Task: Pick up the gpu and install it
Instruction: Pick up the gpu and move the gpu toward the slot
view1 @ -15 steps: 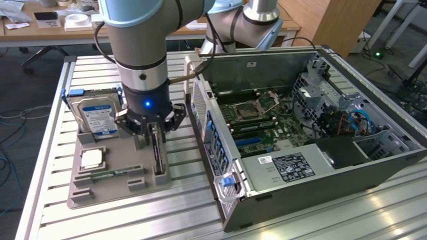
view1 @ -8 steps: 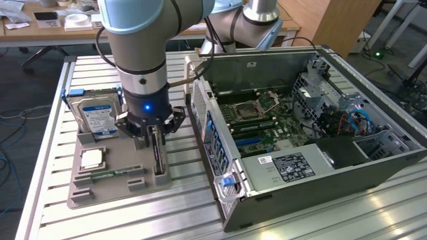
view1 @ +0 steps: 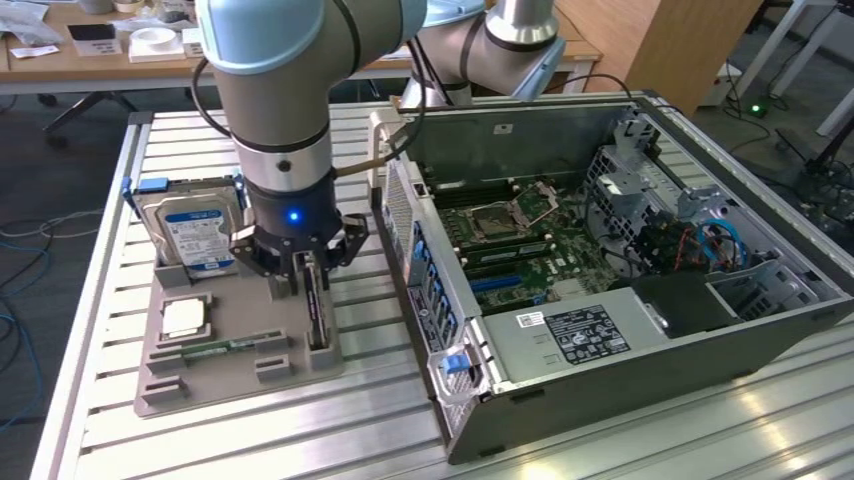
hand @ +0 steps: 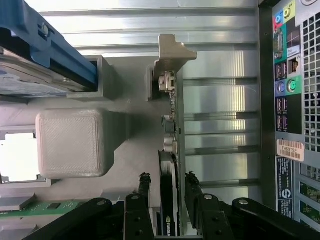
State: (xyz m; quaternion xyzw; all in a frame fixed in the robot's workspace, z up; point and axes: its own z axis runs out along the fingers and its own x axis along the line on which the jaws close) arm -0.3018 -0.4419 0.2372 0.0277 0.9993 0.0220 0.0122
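The end effector (view1: 310, 290) is lowered over the gpu (view1: 315, 318), released, with its two black fingers (hand: 145, 186) straddling the card and a narrow gap visible on each side in the wrist view. The gpu (hand: 170, 202) stands on edge in a slot of the grey tray (view1: 227, 378), its silver bracket at the end away from the fingers. The tray lies on the slatted metal counter (view1: 200, 450) beside the open computer case (view1: 601, 350), on the exterior view's left of it, and also carries the hard drive (view1: 194, 235).
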